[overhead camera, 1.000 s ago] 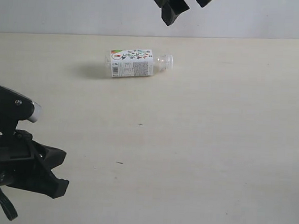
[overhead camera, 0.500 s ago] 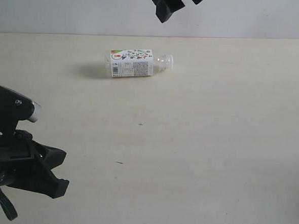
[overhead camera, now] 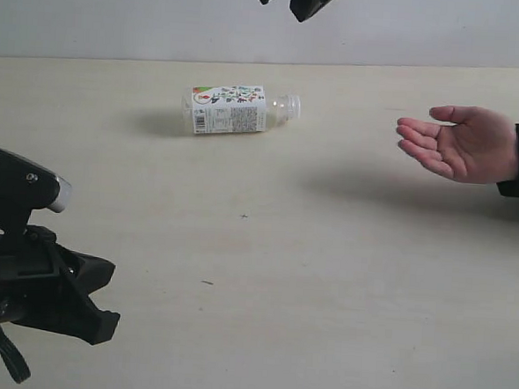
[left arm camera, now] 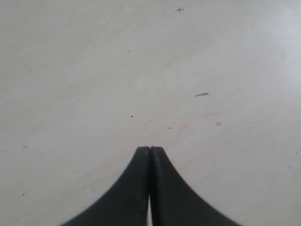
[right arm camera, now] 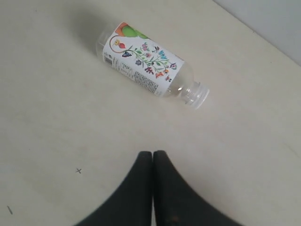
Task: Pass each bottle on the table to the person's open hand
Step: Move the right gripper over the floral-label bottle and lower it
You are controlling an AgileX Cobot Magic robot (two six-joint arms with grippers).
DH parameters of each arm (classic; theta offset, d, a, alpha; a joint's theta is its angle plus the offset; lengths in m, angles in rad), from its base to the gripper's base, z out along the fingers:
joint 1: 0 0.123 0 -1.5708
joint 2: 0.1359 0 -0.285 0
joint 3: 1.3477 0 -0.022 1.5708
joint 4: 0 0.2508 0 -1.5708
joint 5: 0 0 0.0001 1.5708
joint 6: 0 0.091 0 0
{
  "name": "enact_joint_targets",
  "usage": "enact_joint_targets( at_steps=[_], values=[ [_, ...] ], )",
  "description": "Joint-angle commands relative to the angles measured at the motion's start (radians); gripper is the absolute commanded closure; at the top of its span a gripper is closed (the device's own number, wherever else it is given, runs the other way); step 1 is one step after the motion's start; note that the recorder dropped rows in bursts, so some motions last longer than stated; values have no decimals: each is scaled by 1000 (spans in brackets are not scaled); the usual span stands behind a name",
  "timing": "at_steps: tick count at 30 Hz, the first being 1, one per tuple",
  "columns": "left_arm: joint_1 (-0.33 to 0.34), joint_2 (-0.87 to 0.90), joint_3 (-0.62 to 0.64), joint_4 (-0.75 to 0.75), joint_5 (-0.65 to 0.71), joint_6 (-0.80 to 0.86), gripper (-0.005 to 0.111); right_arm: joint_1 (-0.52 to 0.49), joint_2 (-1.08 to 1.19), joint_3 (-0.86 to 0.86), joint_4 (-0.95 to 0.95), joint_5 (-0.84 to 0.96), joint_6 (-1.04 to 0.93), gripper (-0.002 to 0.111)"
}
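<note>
Exterior view: a small clear plastic bottle (overhead camera: pixel 234 109) with a white flowered label lies on its side near the far edge of the pale beige surface (overhead camera: pixel 324 287). A person's bare palm (overhead camera: pixel 461 141) hovers open near the right edge. The black left hand (left arm camera: pixel 150 149) and black right hand (right arm camera: pixel 153 154) are each closed tight, holding nothing.

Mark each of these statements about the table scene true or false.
1. The clear bottle with the white floral label lies on its side on the table. True.
2. The right gripper holds that bottle. False: its fingers are shut on nothing, apart from the bottle.
3. A person's hand is held open, palm up, over the table. True.
4. The left gripper has its fingers spread wide. False: they are pressed together with nothing between them.
</note>
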Motion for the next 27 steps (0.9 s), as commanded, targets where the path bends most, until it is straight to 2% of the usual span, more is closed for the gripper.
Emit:
enact_joint_targets(
  at_steps=[1,9,15,19,23,26,27],
  values=[
    [2,-7,5,-2,-14,3,106,1,-7,-2,5,-29,-108,108],
    [2,-7,5,-2,-14,3,106,1,47,-18,-51,-183,-201,108],
    [2,-7,5,-2,-14,3,106,1,196,-212,-87,-142,-246,108],
    [2,-7,5,-2,-14,3,106,1,320,-367,-53,-43,-463,108],
    [2,-7,5,-2,-14,3,106,1,406,-428,-25,-19,-738,108],
    [2,-7,5,-2,-14,3,106,1,445,-430,-25,-31,-867,101],
    [2,-7,5,-2,-14,3,106,1,459,-430,-25,-36,-875,94]
  ],
)
